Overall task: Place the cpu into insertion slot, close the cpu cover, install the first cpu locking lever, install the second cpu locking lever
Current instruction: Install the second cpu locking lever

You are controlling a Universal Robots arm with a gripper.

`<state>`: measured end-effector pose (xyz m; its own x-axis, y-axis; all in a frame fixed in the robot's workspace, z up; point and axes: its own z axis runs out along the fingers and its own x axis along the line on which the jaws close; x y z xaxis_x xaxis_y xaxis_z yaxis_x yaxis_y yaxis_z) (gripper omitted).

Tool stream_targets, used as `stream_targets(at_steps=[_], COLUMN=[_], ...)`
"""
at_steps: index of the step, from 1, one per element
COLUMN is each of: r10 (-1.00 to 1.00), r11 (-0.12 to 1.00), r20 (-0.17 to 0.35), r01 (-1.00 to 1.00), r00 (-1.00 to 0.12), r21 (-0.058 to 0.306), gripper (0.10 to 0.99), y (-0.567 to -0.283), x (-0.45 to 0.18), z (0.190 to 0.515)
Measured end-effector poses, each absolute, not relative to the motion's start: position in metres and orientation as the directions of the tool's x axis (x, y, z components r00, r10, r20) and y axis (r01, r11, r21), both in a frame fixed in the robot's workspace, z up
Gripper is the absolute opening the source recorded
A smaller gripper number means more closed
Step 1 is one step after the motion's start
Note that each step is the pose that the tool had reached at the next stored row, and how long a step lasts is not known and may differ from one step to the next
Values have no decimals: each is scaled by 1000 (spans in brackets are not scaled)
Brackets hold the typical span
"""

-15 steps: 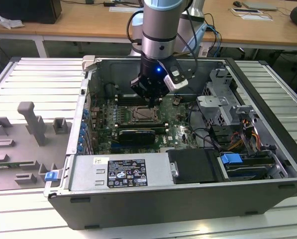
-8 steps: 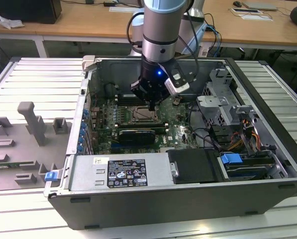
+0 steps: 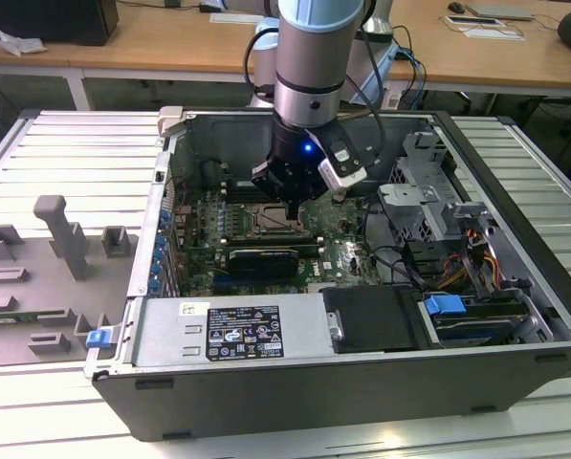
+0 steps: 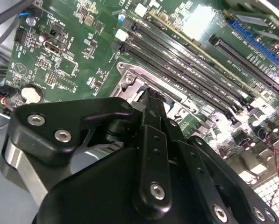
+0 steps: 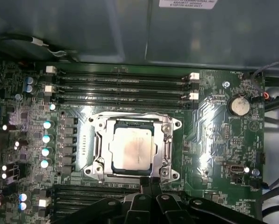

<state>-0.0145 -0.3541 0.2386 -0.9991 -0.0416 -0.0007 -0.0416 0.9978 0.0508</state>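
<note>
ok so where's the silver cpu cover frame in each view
Exterior view: the square silver metal cpu cover lies on the green motherboard, just under the black end effector.
First wrist view: mid-picture, framing the pale cpu.
Second wrist view: a corner shows beside the end effector.
Shared landmark: the long black memory slots beside it.

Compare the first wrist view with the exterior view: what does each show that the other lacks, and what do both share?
First wrist view alone: the cpu seated in the insertion slot with the cpu cover closed around it, plus a coin battery. Exterior view alone: the computer case, power supply, blue latch and grey fixture blocks. Both share the motherboard and the gripper beside the socket.
</note>
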Motion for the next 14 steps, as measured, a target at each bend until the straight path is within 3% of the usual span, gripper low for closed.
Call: stream_targets(at_steps=[14], r10=[-44], r11=[997], r20=[-1], r01=[-44], r00=[-999], r21=[64], gripper=[106], y=[-368], x=[-39], z=[238])
